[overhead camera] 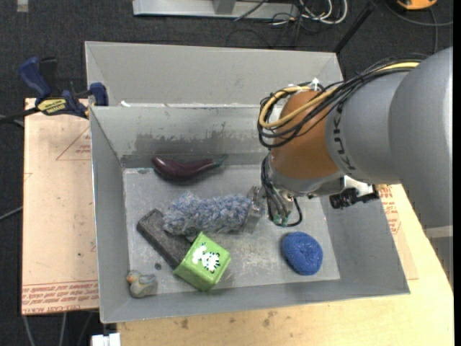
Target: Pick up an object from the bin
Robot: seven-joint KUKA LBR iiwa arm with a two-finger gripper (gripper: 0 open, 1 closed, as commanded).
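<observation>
**Hand** [272, 209]: one, low over the floor of the bin [108, 193], right of centre. How far open it is cannot be told, as the wrist and its cables [295, 103] hide it from above. Nothing can be seen held in it. Its tip is just beside the right end of the blue-grey woolly roll [209, 213]; whether they touch cannot be told.

**Arm** [403, 121]: one, grey, entering from the right and reaching down to the left. An orange cover [306, 146] sits at the wrist, with yellow and black cables looped over it.

**Contents of bin, six loose things, one of each:**
- Blue-grey woolly roll, long, lying across the middle of the floor. This is the thing nearest the hand.
- Blue oval lump [301, 253], near the hand, below and to its right, apart from the rest.
- Purple aubergine [184, 166], lying against the far wall.
- Dark grey slab [160, 235], flat, partly under the roll's left end.
- Green cube [203, 262] with a white-and-black mark on top, touching the slab and just beside the roll.
- Small grey-and-tan piece [142, 283], in the near left corner.
</observation>
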